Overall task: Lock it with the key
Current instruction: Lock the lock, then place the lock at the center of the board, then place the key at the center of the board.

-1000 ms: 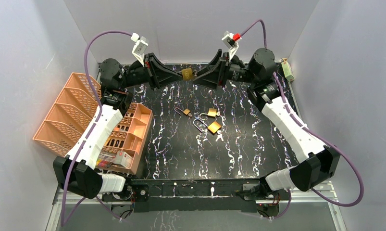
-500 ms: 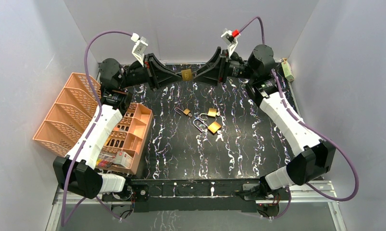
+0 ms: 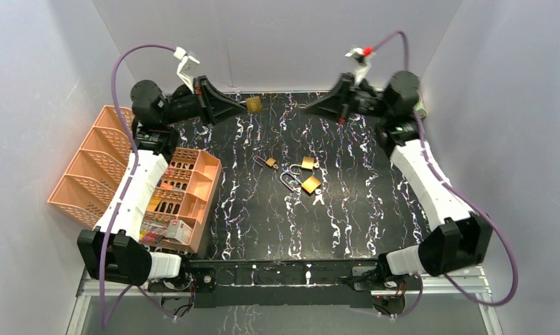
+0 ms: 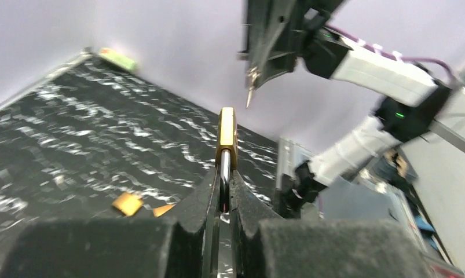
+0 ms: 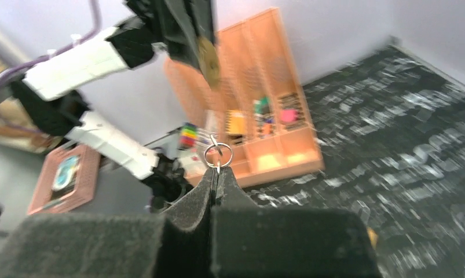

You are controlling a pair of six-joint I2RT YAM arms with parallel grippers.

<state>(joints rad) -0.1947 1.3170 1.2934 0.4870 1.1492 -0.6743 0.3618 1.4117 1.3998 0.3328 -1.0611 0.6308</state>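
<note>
Mid-table, at 6 o'clock from both grippers: loose padlocks, close together. At the table's 9 o'clock: an orange organiser, with an orange rack beside it.

Left gripper: clenched on the shackle of a brass padlock, held aloft over the table's far edge, body pointing to 3 o'clock.

Right gripper: pinched tight on a key with its ring, tip aimed to 9 o'clock at the padlock, apart from it.

Both arms: raised from the near edge, wrists turned inward, facing each other.
</note>
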